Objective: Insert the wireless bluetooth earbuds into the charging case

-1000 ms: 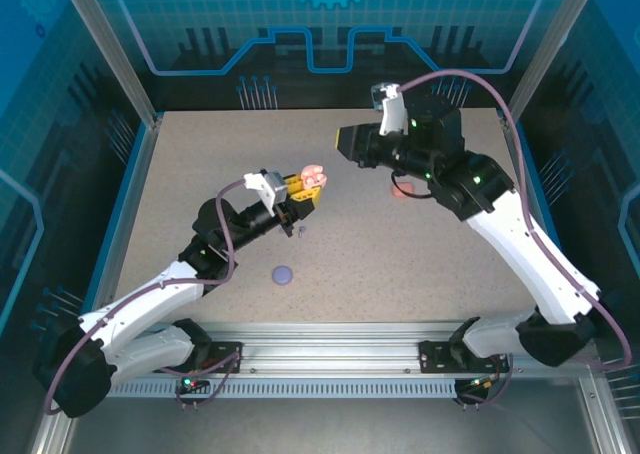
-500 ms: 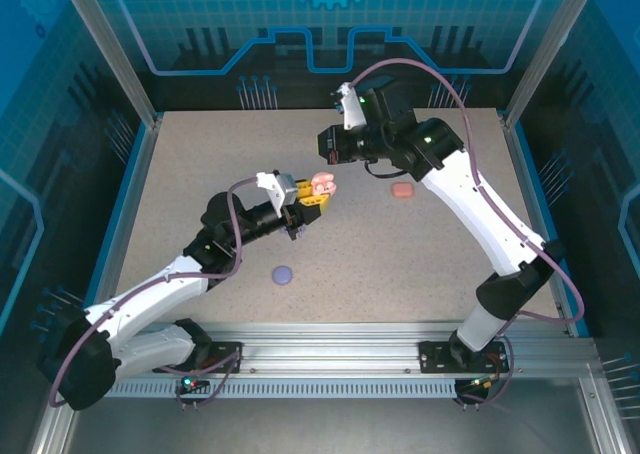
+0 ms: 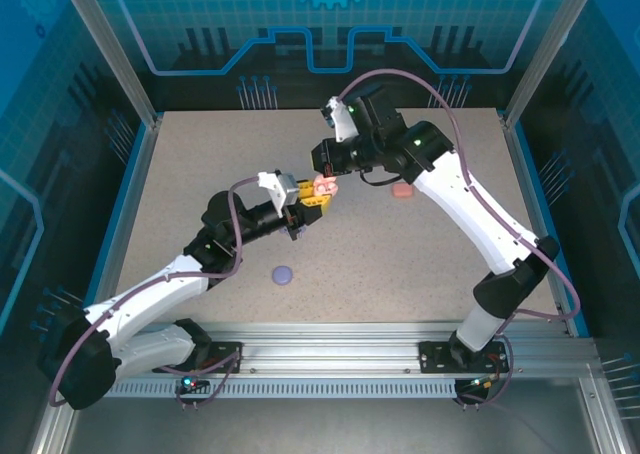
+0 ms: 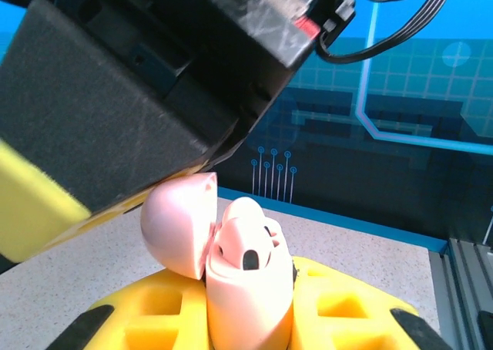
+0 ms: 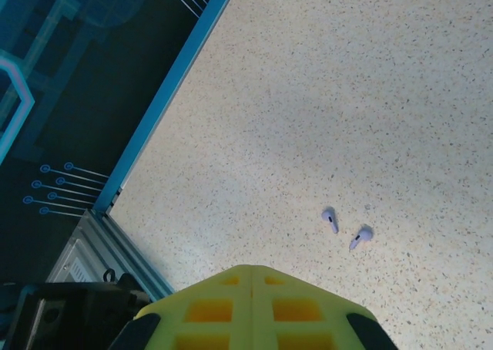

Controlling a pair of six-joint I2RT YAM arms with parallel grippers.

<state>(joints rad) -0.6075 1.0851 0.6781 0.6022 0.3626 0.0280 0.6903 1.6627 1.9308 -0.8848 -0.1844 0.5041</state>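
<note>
Earbuds [image 5: 330, 219]: two tiny purple stemmed buds, side by side on the table [image 5: 370, 95].
Left arm [image 3: 160, 294]: stretched toward the table centre.
Left end effector [image 3: 310, 198]: clamped on the open, pale pink charging case [image 4: 248, 284].
Right arm [image 3: 470, 209]: arched high, wrist bent down.
Right end effector [image 3: 323, 166]: fully closed, just above the case lid; whether it holds anything is unclear.

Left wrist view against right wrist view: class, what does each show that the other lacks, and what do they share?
Left wrist view: the left gripper shut on the pale pink case, its lid open, the right arm's black body close above. Right wrist view: the right gripper, shut, above two purple earbuds lying apart on the table. Shared: that speckled table, blue backdrop, yellow fingers.
</note>
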